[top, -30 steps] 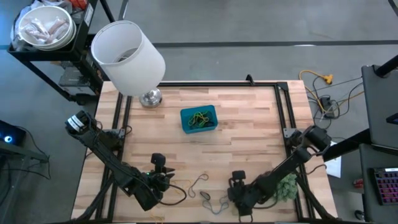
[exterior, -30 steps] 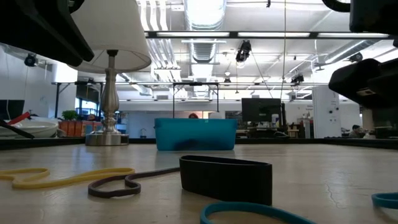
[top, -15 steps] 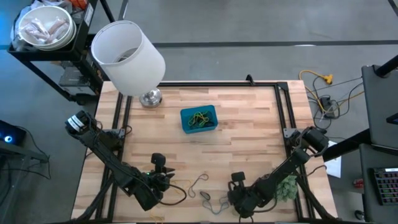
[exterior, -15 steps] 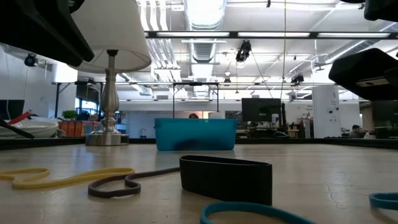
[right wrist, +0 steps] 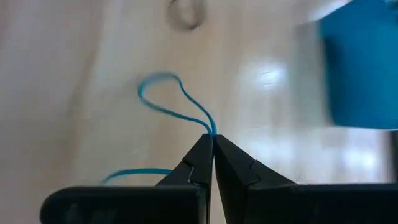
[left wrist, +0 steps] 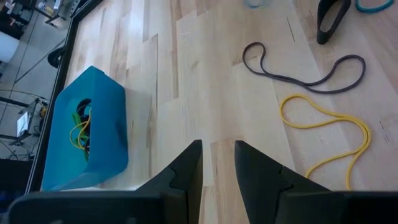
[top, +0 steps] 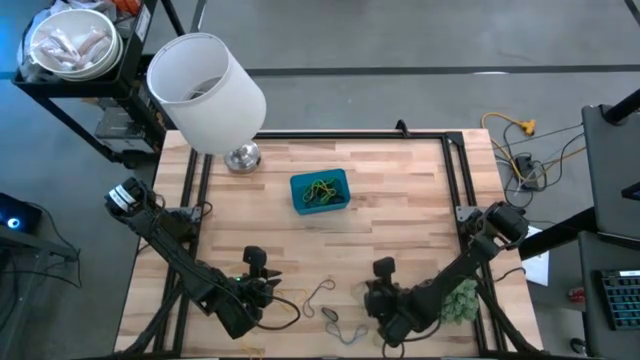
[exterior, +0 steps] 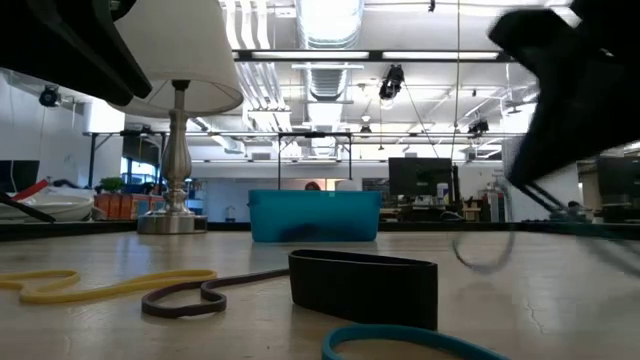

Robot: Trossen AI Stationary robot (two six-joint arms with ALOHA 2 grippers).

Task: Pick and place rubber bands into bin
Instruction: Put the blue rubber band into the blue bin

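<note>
since the earlier frame the right gripper (top: 368, 290) has shifted a little away from the table's near edge, toward the bin (top: 319, 191), and has risen: in the low view it now shows as a dark blurred mass at upper right with a thin loop hanging under it. in the right wrist view its fingers (right wrist: 200, 160) are pressed together on a thin blue rubber band (right wrist: 175, 104), whose loop dangles forward from the tips; a second stretch of blue band shows lower down, possibly part of the same one, though blur makes this unsure. the left gripper (top: 268, 282) has not moved; it waits low at the near left of the wooden table (top: 400, 210), its fingers (left wrist: 186, 168) a narrow gap apart with nothing between them. the blue bin sits on the table's far middle, near the lamp base (top: 241, 157) under the white lampshade (top: 205, 90), and holds a tangle of green and yellow bands (top: 321, 189). loose on the table between the two grippers lie a dark grey band (left wrist: 300, 67), a yellow band (left wrist: 326, 135) just beside it, and a broad black band (exterior: 363, 288) standing on edge. a green plant ball (top: 461, 299) lies beside the right arm.
</note>
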